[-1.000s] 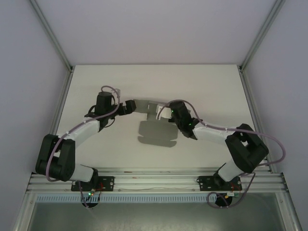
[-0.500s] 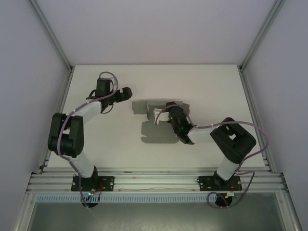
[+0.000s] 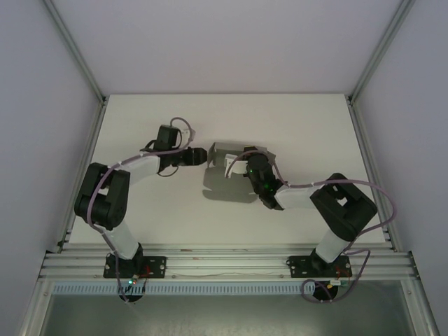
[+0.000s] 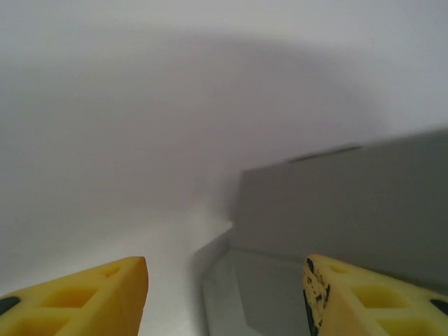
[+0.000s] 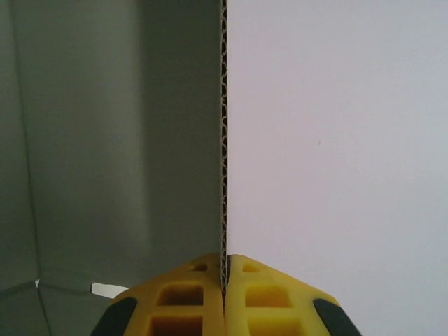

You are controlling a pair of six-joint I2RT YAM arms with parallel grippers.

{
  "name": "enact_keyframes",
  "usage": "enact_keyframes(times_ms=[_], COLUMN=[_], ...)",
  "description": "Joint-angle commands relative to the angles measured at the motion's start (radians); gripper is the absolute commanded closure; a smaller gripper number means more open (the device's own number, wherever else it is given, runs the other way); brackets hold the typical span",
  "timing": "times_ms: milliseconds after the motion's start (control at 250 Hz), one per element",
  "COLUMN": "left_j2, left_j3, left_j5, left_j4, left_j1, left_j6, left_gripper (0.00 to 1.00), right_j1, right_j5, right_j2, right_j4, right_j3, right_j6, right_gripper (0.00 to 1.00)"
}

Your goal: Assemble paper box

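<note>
The paper box [image 3: 227,187] is a grey cardboard sheet, partly folded, lying mid-table with a wall raised at its far side. My right gripper [image 3: 233,166] is shut on an upright panel; in the right wrist view its corrugated edge [image 5: 224,140] runs straight up from between the closed yellow fingers [image 5: 199,294] of that gripper [image 5: 225,274]. My left gripper [image 3: 201,155] is open at the box's left end. In the left wrist view its yellow fingers [image 4: 98,294] stand wide apart around the gap of the gripper [image 4: 225,280], with a grey flap [image 4: 266,294] and a standing wall [image 4: 350,203] just ahead.
The white table [image 3: 140,126] is fenced by aluminium frame posts [image 3: 77,49] and pale walls on the left, right and back. The arm bases sit on a rail [image 3: 224,262] at the near edge. Purple cables loop along both arms.
My left arm has shifted a little to the right and down, with its open gripper at the box's left end. The right gripper keeps its hold on the panel.
</note>
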Motion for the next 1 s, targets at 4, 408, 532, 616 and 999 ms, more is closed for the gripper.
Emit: enact_keyframes(times_ms=[4,408,532,616,999], left_j2=[-0.029,-0.021,-0.016,-0.007,0.041], left_j3=[-0.041,-0.127,-0.156,-0.171,-0.218], left_j5=[0.058,-0.162,-0.245,-0.245,-0.367], left_j4=[0.092,0.268,0.36,0.426,0.673], left_j1=[-0.03,-0.113,-0.159,-0.181,-0.217], left_j6=[0.043,0.13,0.163,0.174,0.218], left_gripper=[0.41,0.41,0.41,0.41,0.49], right_j1=[0.006,0.011,0.026,0.035,0.081], right_j5=[0.034,0.014,-0.005,-0.004,0.018], right_j2=[0.003,0.02,0.001,-0.012,0.047], right_j4=[0.007,0.011,-0.014,-0.097,-0.088], right_j3=[0.017,0.003,-0.006,0.002,-0.028], right_j6=[0.044,-0.014,-0.017,0.01,-0.002], right_gripper=[1.0,1.0,1.0,1.0,1.0])
